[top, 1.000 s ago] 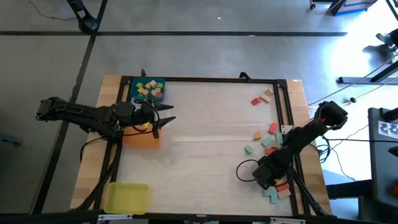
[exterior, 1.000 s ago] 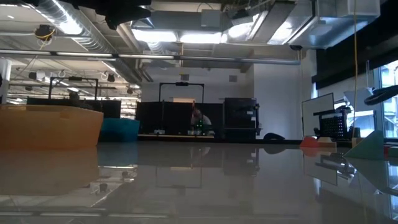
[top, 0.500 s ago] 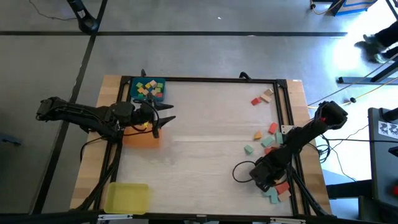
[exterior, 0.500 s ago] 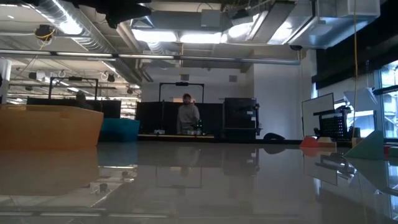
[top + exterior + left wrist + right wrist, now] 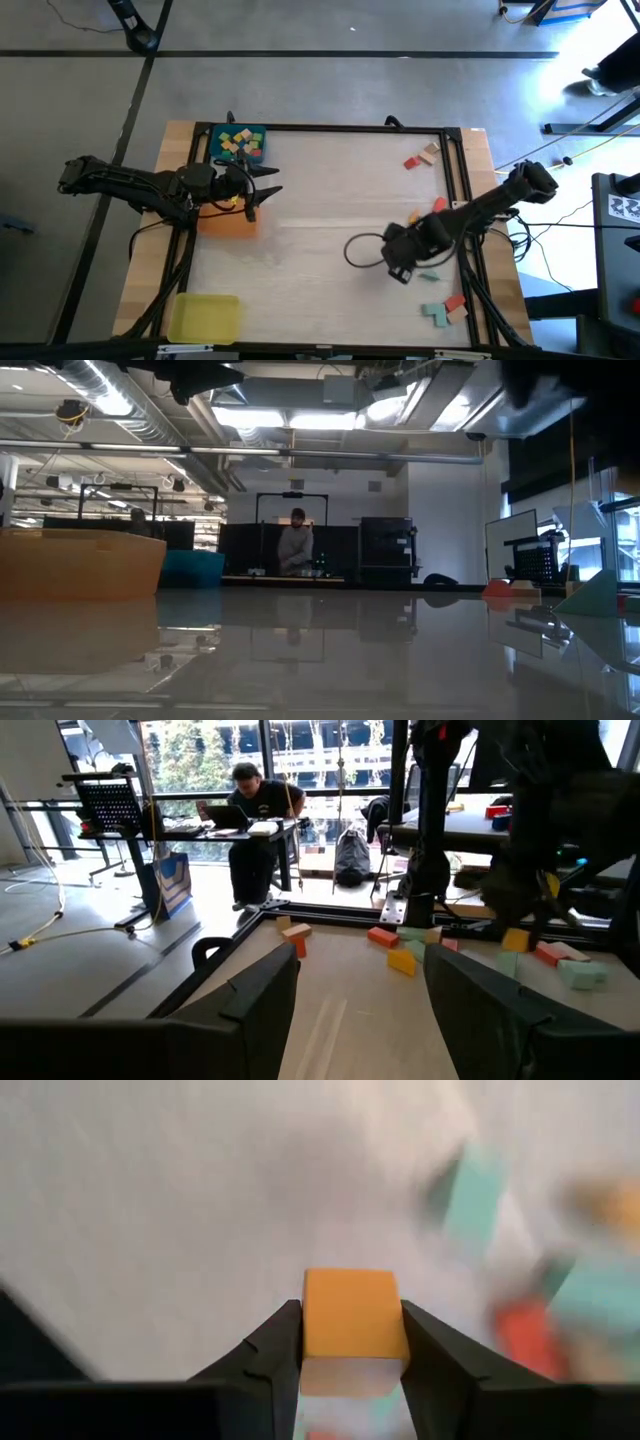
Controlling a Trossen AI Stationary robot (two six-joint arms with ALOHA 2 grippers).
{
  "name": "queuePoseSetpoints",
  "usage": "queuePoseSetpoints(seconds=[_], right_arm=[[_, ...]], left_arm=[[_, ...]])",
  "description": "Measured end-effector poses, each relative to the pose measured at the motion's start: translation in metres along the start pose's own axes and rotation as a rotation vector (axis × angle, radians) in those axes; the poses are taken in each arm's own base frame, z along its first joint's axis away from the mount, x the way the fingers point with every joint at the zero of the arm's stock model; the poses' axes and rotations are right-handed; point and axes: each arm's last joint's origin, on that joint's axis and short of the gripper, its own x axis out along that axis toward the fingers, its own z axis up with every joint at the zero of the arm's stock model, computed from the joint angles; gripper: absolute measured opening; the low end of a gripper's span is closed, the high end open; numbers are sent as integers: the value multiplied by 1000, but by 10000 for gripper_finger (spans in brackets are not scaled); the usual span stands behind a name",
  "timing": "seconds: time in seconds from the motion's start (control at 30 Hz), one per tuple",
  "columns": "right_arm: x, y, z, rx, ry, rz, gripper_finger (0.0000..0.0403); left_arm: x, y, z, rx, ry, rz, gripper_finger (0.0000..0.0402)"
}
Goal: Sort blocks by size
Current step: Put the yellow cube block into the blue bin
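**Orange block in the right gripper, trays far across the worktop**

The right gripper (image 5: 352,1342) clamped a small orange block (image 5: 351,1313) between its fingers, over the worktop (image 5: 320,255) right of centre. The trays lay well apart on the left arm's side: the orange tray (image 5: 228,221) was the nearest. The left gripper (image 5: 262,190) hung half open by that tray, much closer to it.

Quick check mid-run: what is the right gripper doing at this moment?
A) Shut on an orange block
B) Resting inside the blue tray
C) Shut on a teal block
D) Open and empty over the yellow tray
A: the right wrist view shows the right gripper with its two fingers pressed against either side of an orange block, above the table.
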Motion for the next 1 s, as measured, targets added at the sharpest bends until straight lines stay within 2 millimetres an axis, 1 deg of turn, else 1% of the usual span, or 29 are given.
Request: queuePoseSetpoints(seconds=[0.17, 0.3, 0.47, 0.67, 0.83, 1.0], right_arm=[[-5, -11, 30, -139, -233, -94, 138], [-6, -21, 55, -211, -354, -163, 142], [-7, -30, 90, -263, -514, -217, 137], [-3, -38, 135, -322, -667, -195, 139], [7, -46, 178, -353, -800, -111, 139], [18, -55, 216, -350, -963, -40, 140]], left_arm=[[0, 0, 0, 0, 0, 0, 205], [0, 0, 0, -1, 0, 0, 205], [0, 0, 0, -3, 1, 0, 205], [0, 0, 0, -3, 0, 0, 205], [0, 0, 0, -2, -4, 0, 205], [0, 0, 0, -17, -4, 0, 205]])
